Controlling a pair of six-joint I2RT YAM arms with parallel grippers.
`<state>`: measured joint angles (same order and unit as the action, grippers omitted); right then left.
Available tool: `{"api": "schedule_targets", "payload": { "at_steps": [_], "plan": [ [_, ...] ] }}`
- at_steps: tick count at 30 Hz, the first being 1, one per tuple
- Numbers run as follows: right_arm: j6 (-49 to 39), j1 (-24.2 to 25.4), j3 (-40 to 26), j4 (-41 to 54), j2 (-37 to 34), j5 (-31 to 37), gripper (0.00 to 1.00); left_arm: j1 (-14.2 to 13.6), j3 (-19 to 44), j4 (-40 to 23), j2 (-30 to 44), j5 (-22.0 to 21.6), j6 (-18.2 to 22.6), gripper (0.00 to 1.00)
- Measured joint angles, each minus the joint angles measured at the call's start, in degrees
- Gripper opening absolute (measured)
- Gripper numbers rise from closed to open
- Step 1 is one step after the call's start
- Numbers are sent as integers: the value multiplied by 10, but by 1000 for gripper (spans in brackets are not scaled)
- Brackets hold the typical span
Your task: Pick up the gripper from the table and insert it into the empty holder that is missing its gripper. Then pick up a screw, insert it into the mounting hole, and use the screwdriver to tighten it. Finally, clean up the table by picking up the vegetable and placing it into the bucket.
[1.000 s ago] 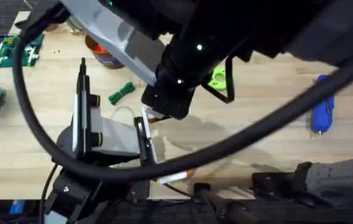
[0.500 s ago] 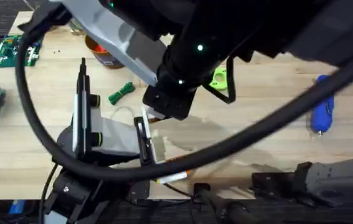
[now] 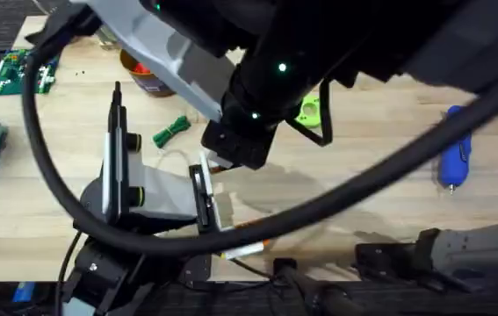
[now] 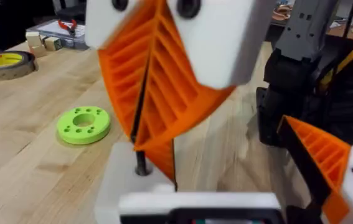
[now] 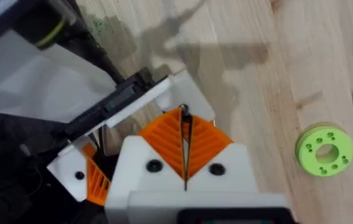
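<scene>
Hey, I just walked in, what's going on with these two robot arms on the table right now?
The right gripper has reached across and is pinching a small screw between its orange pads, holding it point-down on the white finger block of the left gripper, which is open. The blue screwdriver and the dark green toy vegetable lie untouched on the table, so tightening and cleanup aren't done yet.

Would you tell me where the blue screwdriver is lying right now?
In the overhead view the screwdriver lies on the table's far right side, apart from the other items, well right of the green ring.
</scene>
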<state>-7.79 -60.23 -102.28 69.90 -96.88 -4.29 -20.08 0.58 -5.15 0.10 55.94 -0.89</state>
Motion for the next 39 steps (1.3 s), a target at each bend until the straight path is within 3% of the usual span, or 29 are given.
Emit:
{"api": "schedule_targets", "payload": {
  "at_steps": [39],
  "plan": [
    [0, 0, 0, 9, 0, 4, 6, 0, 0, 0, 0, 0, 0, 993]
  ]
}}
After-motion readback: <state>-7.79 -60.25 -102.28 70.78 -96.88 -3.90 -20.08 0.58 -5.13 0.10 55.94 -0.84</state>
